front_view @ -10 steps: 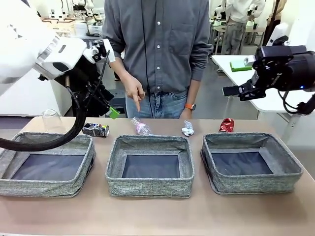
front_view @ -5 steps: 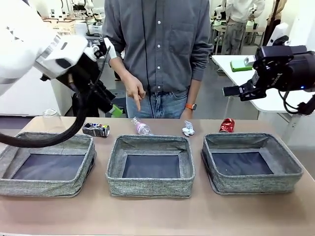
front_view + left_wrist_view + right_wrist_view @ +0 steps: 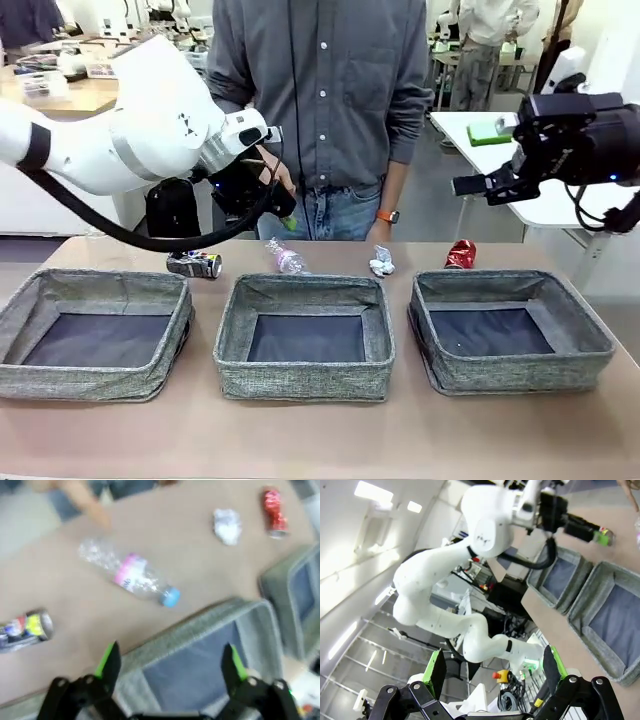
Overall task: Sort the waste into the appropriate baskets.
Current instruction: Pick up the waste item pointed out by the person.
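Left fingers (image 3: 107,661), spread wide and empty, hover over the rim of a grey woven-fabric basket (image 3: 200,624), the clear pink-labelled plastic bottle (image 3: 127,575) lying on the surface (image 3: 200,570) just beyond them; right fingers (image 3: 437,671) likewise gape empty.

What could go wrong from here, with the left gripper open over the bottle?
1. The person's hand points close to the bottle, just ahead of the left gripper; a descent could strike it.
2. The bottle lies on its side, so a finger nudge may roll it toward the dark can.
3. The middle basket has its soft far wall close to the bottle; a finger could snag it.
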Robot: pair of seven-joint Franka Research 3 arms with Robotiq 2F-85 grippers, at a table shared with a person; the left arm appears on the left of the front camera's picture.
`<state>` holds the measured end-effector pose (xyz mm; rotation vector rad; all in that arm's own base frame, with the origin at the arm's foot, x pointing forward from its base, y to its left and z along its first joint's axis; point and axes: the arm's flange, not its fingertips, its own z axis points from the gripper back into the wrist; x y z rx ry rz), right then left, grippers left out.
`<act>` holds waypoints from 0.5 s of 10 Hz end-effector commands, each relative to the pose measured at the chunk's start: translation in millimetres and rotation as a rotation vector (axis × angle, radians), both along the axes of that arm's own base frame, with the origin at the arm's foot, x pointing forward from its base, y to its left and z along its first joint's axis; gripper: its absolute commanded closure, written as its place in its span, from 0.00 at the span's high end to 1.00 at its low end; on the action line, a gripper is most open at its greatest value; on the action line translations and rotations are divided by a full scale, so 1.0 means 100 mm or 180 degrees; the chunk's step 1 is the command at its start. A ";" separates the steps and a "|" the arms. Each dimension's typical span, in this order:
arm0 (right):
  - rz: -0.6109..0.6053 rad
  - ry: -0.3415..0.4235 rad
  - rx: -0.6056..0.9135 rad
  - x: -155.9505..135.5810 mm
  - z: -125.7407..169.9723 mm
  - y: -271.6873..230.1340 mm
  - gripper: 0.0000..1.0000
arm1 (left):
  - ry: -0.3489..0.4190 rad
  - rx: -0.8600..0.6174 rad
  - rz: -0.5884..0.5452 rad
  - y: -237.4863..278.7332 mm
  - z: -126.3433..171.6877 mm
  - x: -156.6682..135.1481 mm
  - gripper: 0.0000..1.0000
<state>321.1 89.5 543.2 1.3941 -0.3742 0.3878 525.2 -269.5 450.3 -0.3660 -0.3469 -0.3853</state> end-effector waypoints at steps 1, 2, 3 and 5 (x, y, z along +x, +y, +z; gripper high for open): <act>0.0006 -0.0092 0.0082 0.02 0.00 0.01 1.00 | 0.0225 -0.0044 0.0401 -0.37 0.29 0.05 1.00; 0.0006 -0.0092 0.0082 0.02 0.00 0.01 1.00 | 0.0000 0.0000 0.0000 0.00 0.00 0.00 1.00; 0.0006 -0.0092 0.0082 0.02 0.00 0.01 1.00 | 0.0000 0.0000 0.0000 0.00 0.00 0.00 1.00; 0.0006 -0.0092 0.0082 0.02 0.00 0.01 1.00 | 0.0090 0.0414 0.1091 -0.10 0.02 0.09 1.00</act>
